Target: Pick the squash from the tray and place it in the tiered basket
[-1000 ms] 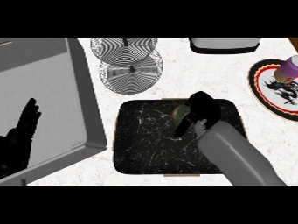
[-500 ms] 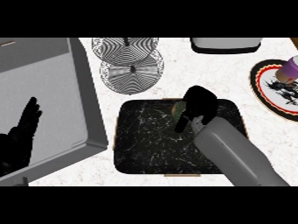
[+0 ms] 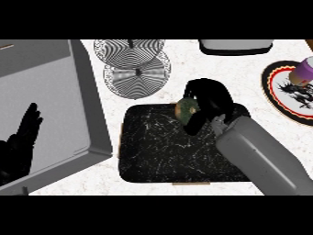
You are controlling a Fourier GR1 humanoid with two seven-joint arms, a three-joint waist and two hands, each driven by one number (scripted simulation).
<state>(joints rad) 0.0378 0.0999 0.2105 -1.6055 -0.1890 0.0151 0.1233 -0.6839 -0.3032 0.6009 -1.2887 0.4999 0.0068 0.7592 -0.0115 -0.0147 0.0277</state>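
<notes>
The squash [image 3: 186, 108] is clasped by the curled fingers of the right hand [image 3: 209, 103], above the far edge of the black tray [image 3: 152, 151] and near the tiered basket [image 3: 135, 64]. The left hand [image 3: 15, 148] is held open at the left edge, fingers up.

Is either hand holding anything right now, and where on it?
The right hand has its fingers curled round the squash, along its right side. The left hand holds nothing.
</notes>
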